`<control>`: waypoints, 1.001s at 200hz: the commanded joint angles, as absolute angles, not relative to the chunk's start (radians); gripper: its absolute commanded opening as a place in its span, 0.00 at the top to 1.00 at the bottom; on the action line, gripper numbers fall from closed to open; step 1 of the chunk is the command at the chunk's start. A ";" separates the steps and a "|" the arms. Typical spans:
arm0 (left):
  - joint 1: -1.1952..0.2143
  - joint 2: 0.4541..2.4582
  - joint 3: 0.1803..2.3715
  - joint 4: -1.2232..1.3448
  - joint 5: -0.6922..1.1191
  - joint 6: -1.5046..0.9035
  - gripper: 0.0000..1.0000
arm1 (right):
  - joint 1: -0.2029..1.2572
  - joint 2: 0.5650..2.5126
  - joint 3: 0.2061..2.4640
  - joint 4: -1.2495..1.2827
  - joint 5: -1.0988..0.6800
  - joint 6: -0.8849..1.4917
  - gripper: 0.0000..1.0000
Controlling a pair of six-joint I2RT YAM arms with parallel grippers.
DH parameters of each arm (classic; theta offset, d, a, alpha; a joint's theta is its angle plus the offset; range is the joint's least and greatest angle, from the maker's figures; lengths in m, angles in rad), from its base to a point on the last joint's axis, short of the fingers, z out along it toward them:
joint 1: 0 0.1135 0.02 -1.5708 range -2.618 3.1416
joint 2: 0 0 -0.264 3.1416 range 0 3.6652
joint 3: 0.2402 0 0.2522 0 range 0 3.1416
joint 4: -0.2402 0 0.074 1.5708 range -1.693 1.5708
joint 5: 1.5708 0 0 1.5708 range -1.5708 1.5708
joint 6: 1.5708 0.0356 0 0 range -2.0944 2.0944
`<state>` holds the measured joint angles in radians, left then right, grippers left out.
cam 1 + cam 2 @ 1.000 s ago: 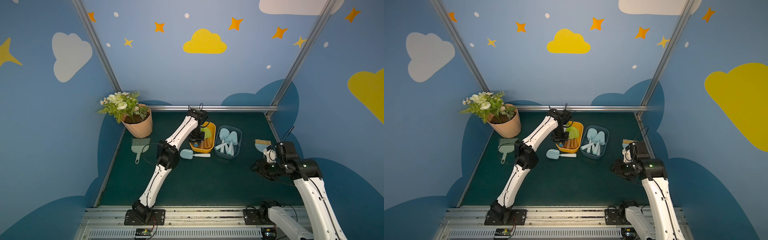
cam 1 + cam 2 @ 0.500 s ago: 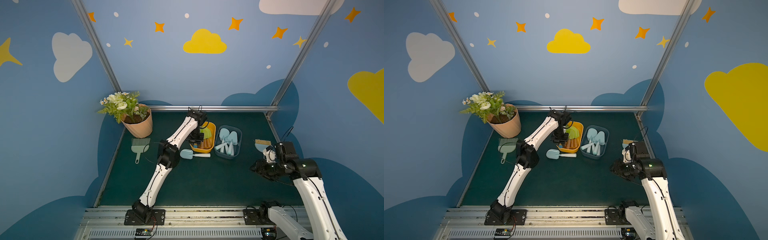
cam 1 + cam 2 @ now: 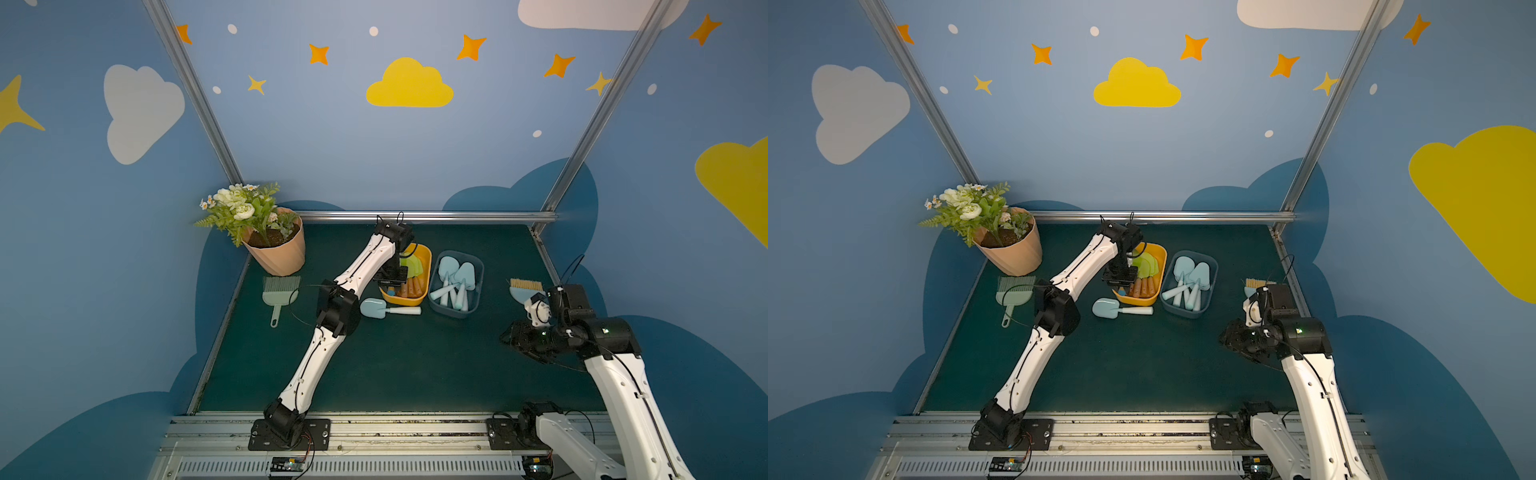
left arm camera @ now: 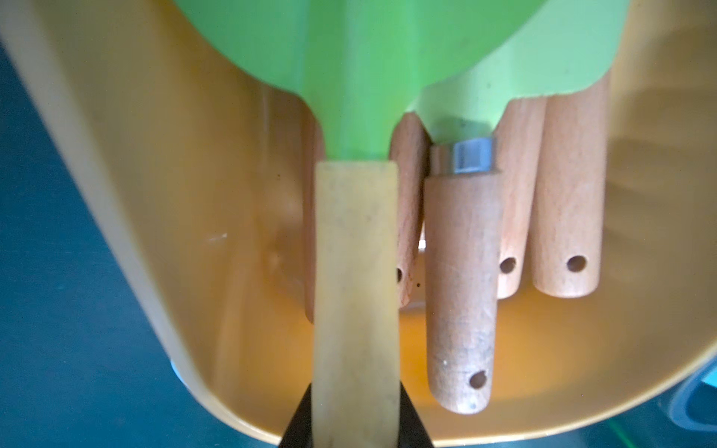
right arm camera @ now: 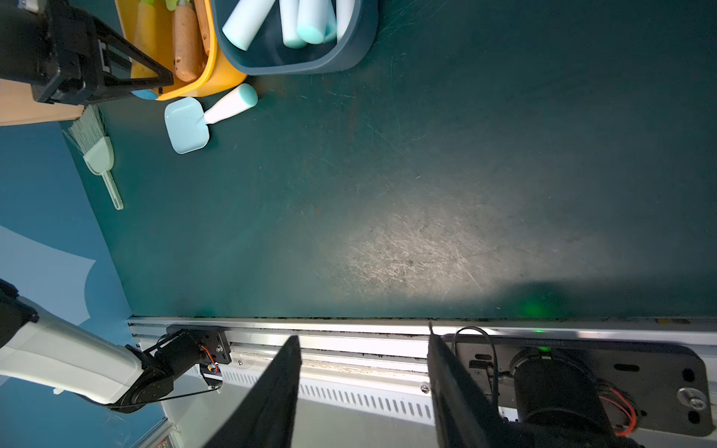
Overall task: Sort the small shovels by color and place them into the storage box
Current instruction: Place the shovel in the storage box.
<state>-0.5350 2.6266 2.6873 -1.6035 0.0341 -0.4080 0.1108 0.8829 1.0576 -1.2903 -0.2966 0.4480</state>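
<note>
Right now my left hand (image 3: 390, 282) is down over the yellow box (image 3: 427, 259), its jaws closed narrow on the end of a green shovel (image 4: 355, 271) with a pale yellowish handle. In the left wrist view that shovel points into the box, its blade over the blades of the other green shovels (image 4: 566, 194), whose wooden handles lie side by side on the box floor. I cannot tell whether it is touching them. Just beside the yellow box stands the blue box (image 3: 481, 274), with the blue shovels (image 3: 451, 286) piled inside, handles toward me. One loose blue shovel (image 3: 374, 308) lies flat on the surface (image 3: 415, 365) just in front of the yellow box, its handle pointing toward the blue box. My right hand (image 5: 362, 333) hangs well apart from all this, near the front right of the surface, jaws partly spread with nothing between them. A green brush (image 3: 279, 291) lies by the flower pot (image 3: 278, 253) and a blue brush (image 3: 524, 291) by the right wall.
</note>
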 commanded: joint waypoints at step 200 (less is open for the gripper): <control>-0.501 2.674 2.729 -1.554 0.078 -0.429 0.97 | 0.107 0.901 1.026 -1.257 -0.295 0.436 0.46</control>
<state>-0.5179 2.6545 2.7026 -1.5684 0.0654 -0.4091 0.1101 0.8986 1.0332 -1.2697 -0.2966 0.4446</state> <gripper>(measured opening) 0.111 0.535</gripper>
